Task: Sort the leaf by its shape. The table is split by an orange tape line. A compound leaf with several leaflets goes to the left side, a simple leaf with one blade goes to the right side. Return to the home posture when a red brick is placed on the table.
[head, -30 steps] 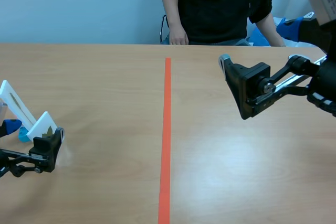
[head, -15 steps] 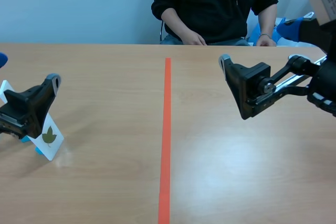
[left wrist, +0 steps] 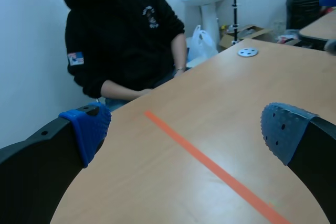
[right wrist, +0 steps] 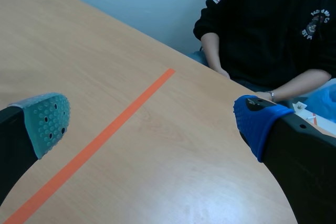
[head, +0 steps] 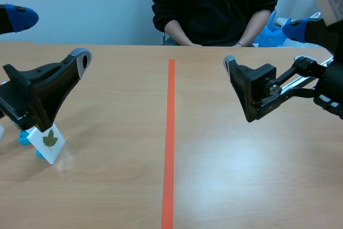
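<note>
One white card [head: 49, 142] is seen, propped tilted on a small blue stand [head: 23, 138]. A single brown-green leaf is printed on it, with a lobed outline that reads as one blade, though finer detail is too small to tell. The card stands just under the left gripper [head: 51, 38], below its lower finger; whether the two touch cannot be told.

The left gripper is spread wide and nothing is held between its blue pads, as is shown in its own wrist view [left wrist: 186, 129]. The right gripper [head: 262, 43] is likewise spread wide with nothing between its pads [right wrist: 152, 124].

Counted: one card, one stand, two grippers, one orange tape line [head: 170, 132], one person [head: 214, 4].

The tape line runs between the two grippers, well apart from each, and the card lies on the left gripper's side of it. Broad bare wood of the table [head: 107, 186] is spread ahead of both grippers. The far edge is met ahead of them, where the person is seated with hands resting on it. A small round metal disc [left wrist: 248, 52] lies far ahead of the left gripper, near a table edge.
</note>
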Available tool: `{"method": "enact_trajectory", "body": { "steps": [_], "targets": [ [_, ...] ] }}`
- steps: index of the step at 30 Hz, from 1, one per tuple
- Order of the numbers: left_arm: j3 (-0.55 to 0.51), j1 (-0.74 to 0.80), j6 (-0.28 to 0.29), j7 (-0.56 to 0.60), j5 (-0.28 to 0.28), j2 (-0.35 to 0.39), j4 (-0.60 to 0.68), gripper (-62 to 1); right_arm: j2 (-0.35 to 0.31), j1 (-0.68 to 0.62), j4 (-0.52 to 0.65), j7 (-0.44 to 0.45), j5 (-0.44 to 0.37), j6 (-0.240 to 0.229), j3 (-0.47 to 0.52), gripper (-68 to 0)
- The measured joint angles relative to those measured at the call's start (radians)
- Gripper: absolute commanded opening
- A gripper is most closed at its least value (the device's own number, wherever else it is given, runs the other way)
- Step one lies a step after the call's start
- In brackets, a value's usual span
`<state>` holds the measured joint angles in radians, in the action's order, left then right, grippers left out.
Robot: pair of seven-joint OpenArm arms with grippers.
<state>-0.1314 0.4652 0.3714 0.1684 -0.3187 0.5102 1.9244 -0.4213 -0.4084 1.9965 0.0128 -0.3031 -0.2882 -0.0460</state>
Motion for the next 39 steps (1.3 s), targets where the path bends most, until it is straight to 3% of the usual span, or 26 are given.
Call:
{"method": "enact_trajectory", "body": {
  "steps": [14, 18, 39],
  "targets": [
    [0.005, 0.000, 0.001, 0.000, 0.000, 0.000, 0.028, 0.4, 0.000, 0.000, 0.000, -0.004, 0.000, 0.000, 0.000, -2.2],
    [0.006, 0.000, 0.032, 0.000, -0.007, 0.000, 0.029, 0.4, 0.000, 0.000, 0.000, -0.004, 0.000, 0.000, 0.000, -2.2],
    [0.006, 0.000, 0.031, 0.000, -0.007, 0.000, 0.030, 0.4, 0.000, 0.000, 0.000, -0.004, 0.000, 0.000, 0.000, -2.2]
  ]
}}
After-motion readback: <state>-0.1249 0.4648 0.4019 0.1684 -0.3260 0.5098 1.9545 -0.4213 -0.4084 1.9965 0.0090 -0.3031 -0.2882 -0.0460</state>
